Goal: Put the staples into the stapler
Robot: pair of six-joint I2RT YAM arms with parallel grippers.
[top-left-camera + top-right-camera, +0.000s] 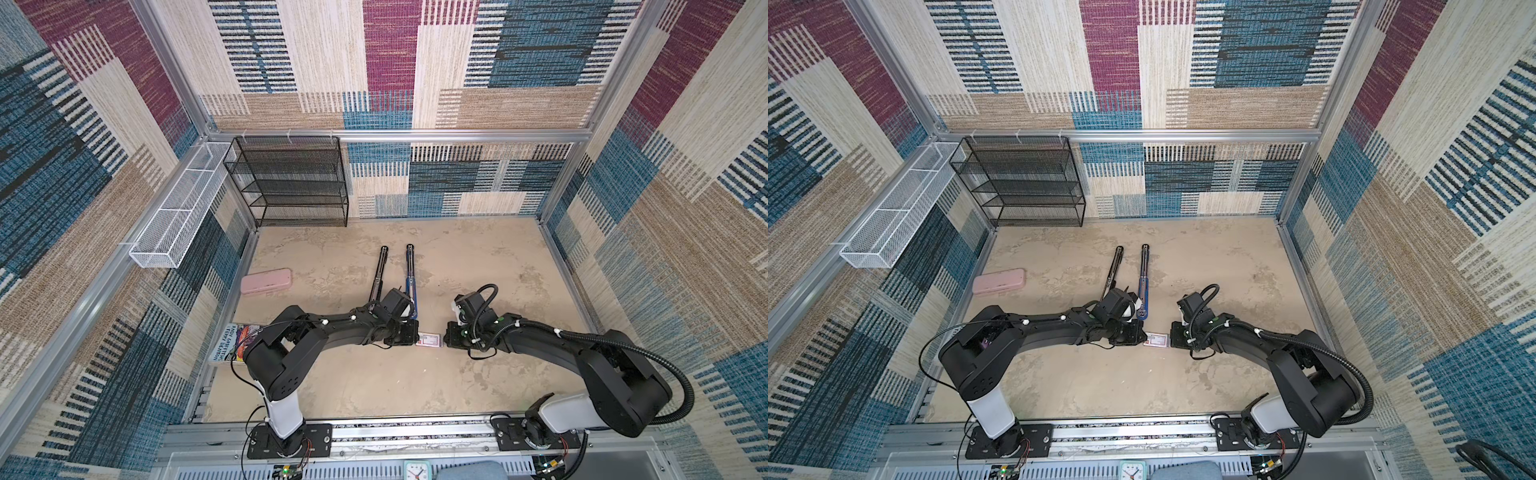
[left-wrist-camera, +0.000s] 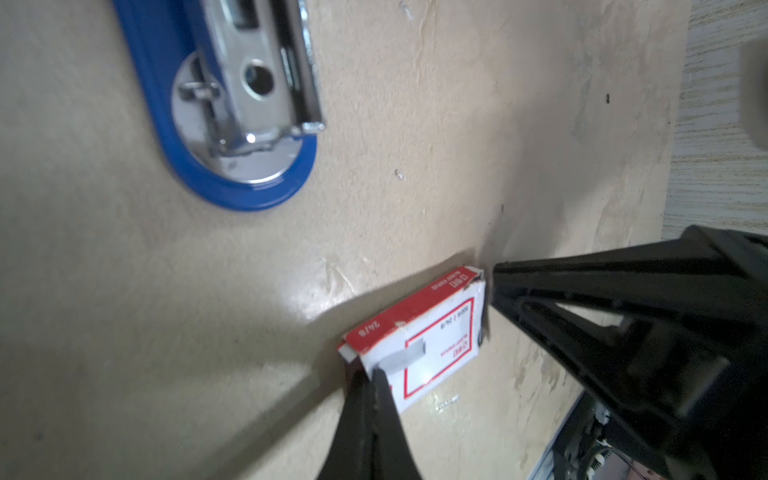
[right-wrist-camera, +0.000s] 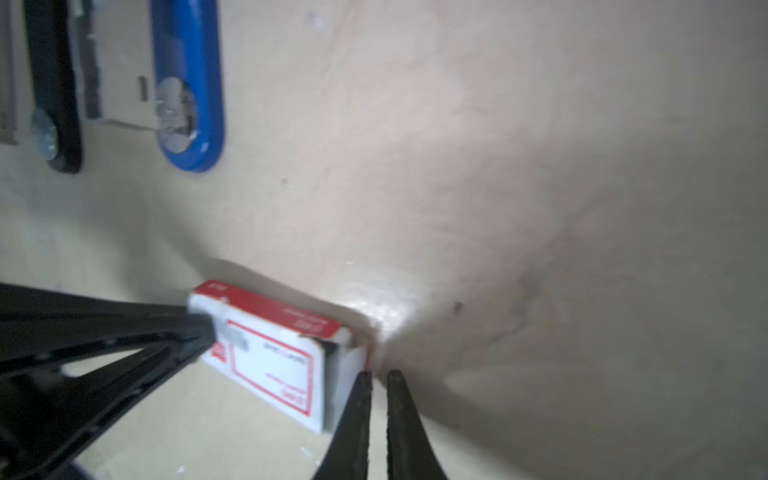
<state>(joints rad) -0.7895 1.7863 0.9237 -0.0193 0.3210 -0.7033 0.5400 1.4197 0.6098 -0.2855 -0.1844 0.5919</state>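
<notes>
The staples' small white box with a red label lies flat on the table between my two grippers; the staples themselves are hidden inside. My left gripper is shut, its tip pressed on the taped end of the box. At the other end a flap stands open over a grey inside. There my right gripper has its fingers almost together, nothing between them. Two staplers, one blue and one black, lie opened flat behind the box.
A pink oblong case lies at the left and a book by the left arm. A black mesh shelf and a white mesh basket stand at the back left. Tiny loose metal bits lie beside the box.
</notes>
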